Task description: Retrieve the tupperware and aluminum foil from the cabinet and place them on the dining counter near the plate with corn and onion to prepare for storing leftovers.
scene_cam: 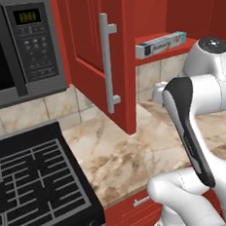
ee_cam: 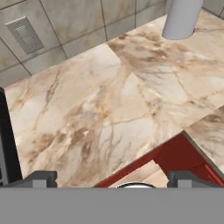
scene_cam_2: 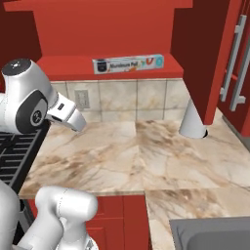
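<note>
I am looking down past the jaws (ee_cam: 111, 177), which are standing fully released and grasping nothing, with both tips at the bottom of the hand view over the front edge of the surface (ee_cam: 100, 113). The arm is folded low and close to the base, so the hand is hanging well below the cabinet shelf (scene_cam_2: 68, 66).

Farther back, a paper-towel roll (scene_cam_2: 194, 122) is standing on the surface under the cabinet (scene_cam_2: 205, 53), and an outlet (scene_cam_2: 82, 98) is sitting in the tiled wall.

Farthest, the foil (scene_cam_2: 128, 64) is lying lengthwise on the shelf, right at its front lip. I am not seeing the tupperware from here.

I am judging the reach as the risky part. The open door (scene_cam: 92, 53) is hanging beside the shelf, so an elbow swinging up could be clipping it. The foil is long and narrow; grasping it off-centre could be tipping it, and nudging it could be pushing it off the lip.
</note>
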You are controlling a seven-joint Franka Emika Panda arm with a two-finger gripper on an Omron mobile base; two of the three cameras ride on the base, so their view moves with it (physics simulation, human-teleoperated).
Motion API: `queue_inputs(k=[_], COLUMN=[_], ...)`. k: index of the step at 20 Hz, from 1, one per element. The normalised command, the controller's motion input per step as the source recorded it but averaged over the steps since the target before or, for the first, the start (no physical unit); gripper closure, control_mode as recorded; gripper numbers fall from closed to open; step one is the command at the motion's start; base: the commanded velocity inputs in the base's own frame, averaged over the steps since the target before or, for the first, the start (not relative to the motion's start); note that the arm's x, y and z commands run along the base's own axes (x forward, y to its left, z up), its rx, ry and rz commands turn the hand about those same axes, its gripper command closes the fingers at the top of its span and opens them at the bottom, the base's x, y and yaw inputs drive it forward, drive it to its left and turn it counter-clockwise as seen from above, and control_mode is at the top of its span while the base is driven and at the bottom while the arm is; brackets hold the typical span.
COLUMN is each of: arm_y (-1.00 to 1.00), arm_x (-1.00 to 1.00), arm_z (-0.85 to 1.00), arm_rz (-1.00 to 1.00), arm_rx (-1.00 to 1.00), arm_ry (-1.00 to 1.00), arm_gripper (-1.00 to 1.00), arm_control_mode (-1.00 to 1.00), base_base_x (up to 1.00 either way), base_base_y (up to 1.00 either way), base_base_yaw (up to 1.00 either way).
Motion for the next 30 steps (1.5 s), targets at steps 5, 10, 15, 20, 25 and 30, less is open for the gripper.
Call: queue_inputs(k=[5, 10, 15, 20, 25, 30], arm_y=[0.0, -0.06, -0.23, -0.33, -0.05, 0.0], arm_x=[0.0, 0.06, 0.2, 0.21, 0.31, 0.31], arm_z=[0.0, 0.02, 0.17, 0.17, 0.11, 0.35], arm_rz=[0.0, 0.02, 0.08, 0.01, 0.0, 0.0], arm_rx=[0.0, 0.01, 0.01, 0.0, 0.0, -0.03], arm_ry=[0.0, -0.03, -0.17, -0.27, -0.27, -0.08], arm_gripper=[-1.0, -1.0, -1.0, -1.0, -1.0, -1.0], arm_control_mode=[1.0, -1.0, -1.0, -1.0, -1.0, -1.0], base_base_x=[0.33, 0.26, 0.0, 0.0, 0.0, 0.0], base_base_y=[-0.21, -0.23, 0.0, 0.0, 0.0, 0.0], base_base_yaw=[0.06, 0.07, 0.0, 0.0, 0.0, 0.0])
